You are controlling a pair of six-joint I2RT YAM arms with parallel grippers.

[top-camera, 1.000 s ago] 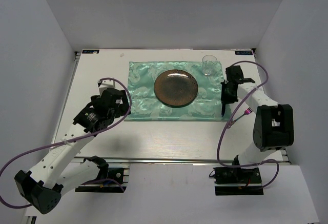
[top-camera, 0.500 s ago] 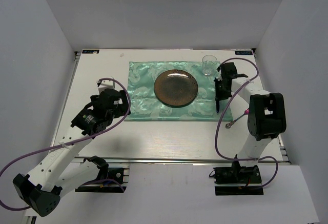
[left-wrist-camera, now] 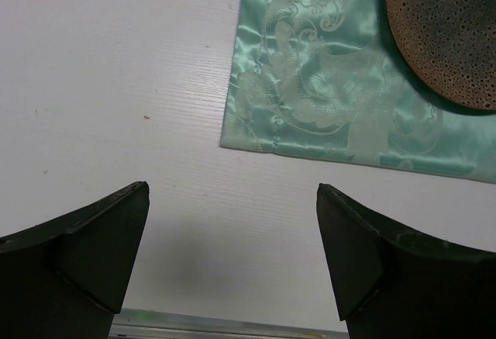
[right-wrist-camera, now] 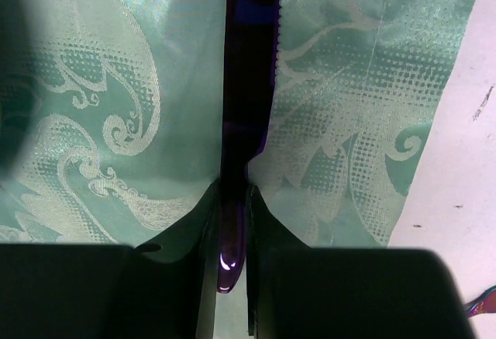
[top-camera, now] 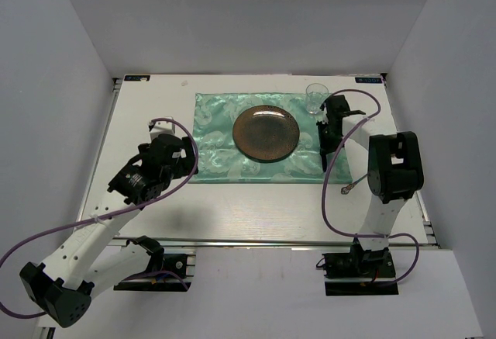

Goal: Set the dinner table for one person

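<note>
While the white tabletop [top-camera: 232, 207] fills the middle of the top view, a green placemat [top-camera: 213, 133] is spread across its upper middle. A brown plate [top-camera: 266, 133] is set at the placemat's centre and a clear glass [top-camera: 315, 97] at its upper right corner. A dark knife [right-wrist-camera: 249, 83] is clamped in the right tool [right-wrist-camera: 232, 195], right of the plate and over the placemat's right strip. Whether it touches the cloth cannot be told. In the right wrist view its toothed edge is turned toward the frame's right, where bare tabletop shows. For a neat setting, the knife is best lowered flat, parallel to the placemat's edge and clear of plate and glass. It is best released only once supported. The left tool [left-wrist-camera: 232, 191] is held wide and empty over bare tabletop by the placemat's lower left corner.
</note>
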